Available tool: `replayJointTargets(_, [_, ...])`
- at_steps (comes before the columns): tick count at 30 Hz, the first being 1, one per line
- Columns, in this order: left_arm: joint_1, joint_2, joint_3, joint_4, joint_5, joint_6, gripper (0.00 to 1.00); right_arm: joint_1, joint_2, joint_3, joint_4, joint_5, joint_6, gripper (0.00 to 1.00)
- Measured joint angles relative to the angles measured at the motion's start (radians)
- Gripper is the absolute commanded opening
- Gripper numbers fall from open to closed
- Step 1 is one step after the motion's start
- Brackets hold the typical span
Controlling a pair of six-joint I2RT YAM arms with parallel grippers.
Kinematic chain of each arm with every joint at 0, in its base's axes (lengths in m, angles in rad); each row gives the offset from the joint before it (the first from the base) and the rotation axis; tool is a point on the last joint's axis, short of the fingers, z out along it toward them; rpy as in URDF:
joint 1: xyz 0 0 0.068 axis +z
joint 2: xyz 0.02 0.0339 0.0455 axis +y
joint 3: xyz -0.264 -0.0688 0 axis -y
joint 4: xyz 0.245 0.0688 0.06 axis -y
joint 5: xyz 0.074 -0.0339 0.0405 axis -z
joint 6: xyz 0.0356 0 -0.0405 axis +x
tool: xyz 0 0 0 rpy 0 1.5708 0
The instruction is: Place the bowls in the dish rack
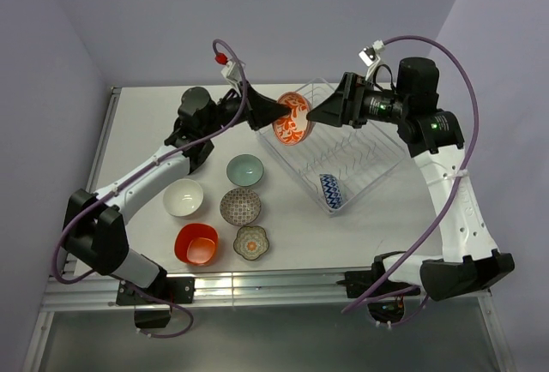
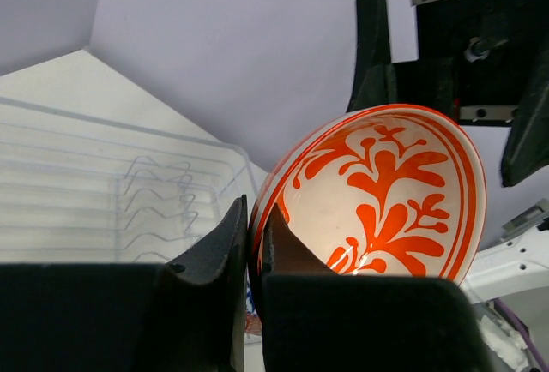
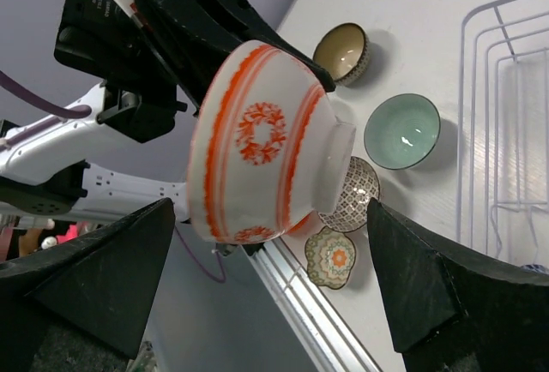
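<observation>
- The left fingers (image 2: 214, 256) are clamped on the rim of a white bowl with an orange-red leaf pattern (image 2: 386, 192). They hold it on edge in the air over the far left corner of the silver-white wire dish rack (image 1: 369, 158).
- The right fingers (image 3: 103, 278) are spread wide on either side of that bowl, with a gap showing on each side.
- A blue zigzag bowl (image 1: 331, 191) stands on edge among the tines at the near end of the rack.
- Five bowls sit on the white tabletop (image 1: 146, 132) left of the rack:
  - a pale teal bowl (image 1: 245, 169)
  - a plain white bowl (image 1: 184, 197)
  - a grey-brown patterned bowl (image 1: 240, 207)
  - a plain orange-red bowl (image 1: 196, 244)
  - a flower-shaped bowl (image 1: 252, 242)
- A dark brown bowl with a tan inside (image 3: 341, 52) shows only in the right wrist view, near the teal one. From above, the left arm covers it.
- The rack's thin wires are faint against the pale tabletop. The left wrist view is blocked along the bottom by its own fingers.
</observation>
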Motion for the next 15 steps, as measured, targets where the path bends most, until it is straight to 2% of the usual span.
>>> replayJointTargets(9, [0.0, 0.028, 0.0, 0.072, 0.026, -0.072, 0.0, 0.009, 0.016, -0.032, 0.046, -0.038, 0.058, 1.0])
replayJointTargets(15, [0.0, 0.048, 0.0, 0.077, 0.029, -0.092, 0.0, 0.011, 0.044, -0.036, 0.074, -0.088, 0.1, 0.92])
